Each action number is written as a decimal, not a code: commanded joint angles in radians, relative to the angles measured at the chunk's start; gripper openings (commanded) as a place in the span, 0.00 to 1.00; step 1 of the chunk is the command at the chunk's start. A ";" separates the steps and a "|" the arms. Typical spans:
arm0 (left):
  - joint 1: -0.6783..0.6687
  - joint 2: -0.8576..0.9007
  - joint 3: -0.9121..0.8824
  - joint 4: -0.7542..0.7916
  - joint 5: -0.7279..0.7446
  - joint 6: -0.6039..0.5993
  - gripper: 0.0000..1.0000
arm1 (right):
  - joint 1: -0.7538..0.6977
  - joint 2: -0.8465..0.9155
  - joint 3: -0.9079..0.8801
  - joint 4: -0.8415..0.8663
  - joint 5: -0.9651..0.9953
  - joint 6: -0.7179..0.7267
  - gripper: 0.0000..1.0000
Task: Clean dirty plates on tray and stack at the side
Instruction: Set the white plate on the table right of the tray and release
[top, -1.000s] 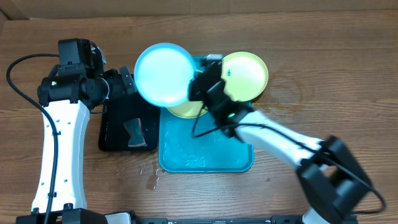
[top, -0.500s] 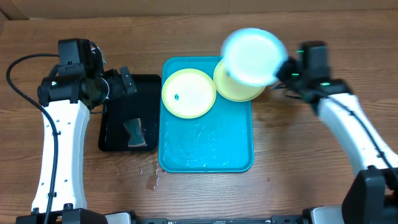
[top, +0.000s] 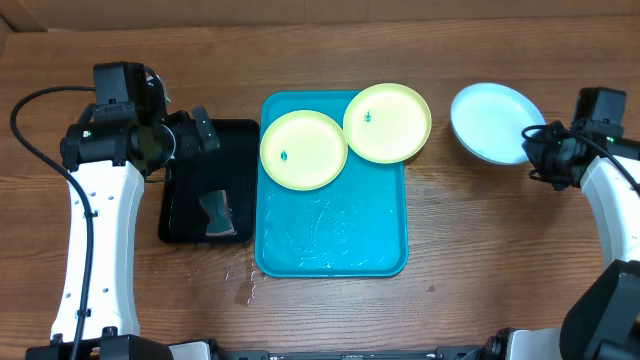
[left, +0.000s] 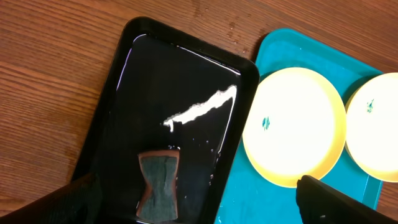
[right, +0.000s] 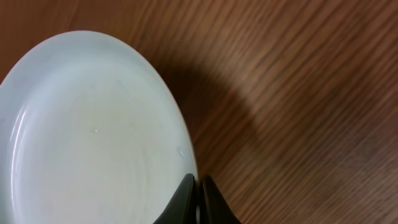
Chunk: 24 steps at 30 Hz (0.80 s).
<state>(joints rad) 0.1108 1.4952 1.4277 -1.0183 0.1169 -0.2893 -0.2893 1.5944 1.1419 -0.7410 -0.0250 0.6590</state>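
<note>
Right end effector (top: 535, 152) is pinched shut on the blue plate (top: 490, 122), face up right of the tray (top: 330, 240); only the right wrist view shows the rim grip. Left end effector (top: 205, 135) gapes empty above the black tray (top: 185, 215). 2 yellow-green plates (top: 303, 150) lie flat at the tray's far end, its long axis front-to-back.

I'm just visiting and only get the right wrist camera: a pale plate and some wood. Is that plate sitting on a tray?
Observer: No. The light blue plate is off the turquoise tray, over bare table to its right.
Operator: Are there other plates?
Observer: Yes, a yellow-green plate and a second yellow-green plate on the tray, each with a dark speck.
Operator: And the other arm?
Observer: The left gripper hangs open above a black tray that holds a sponge.
</note>
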 joint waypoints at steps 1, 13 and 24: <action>-0.009 0.010 0.021 0.001 0.006 -0.018 1.00 | -0.001 -0.010 -0.042 0.003 0.072 0.008 0.04; -0.009 0.010 0.021 0.001 0.006 -0.018 1.00 | 0.005 -0.010 -0.183 0.095 0.079 0.008 0.04; -0.009 0.010 0.021 0.001 0.006 -0.018 1.00 | 0.097 -0.009 -0.266 0.165 0.076 0.008 0.04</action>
<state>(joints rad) 0.1108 1.4952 1.4277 -1.0183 0.1169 -0.2893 -0.2161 1.5944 0.8814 -0.5865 0.0452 0.6621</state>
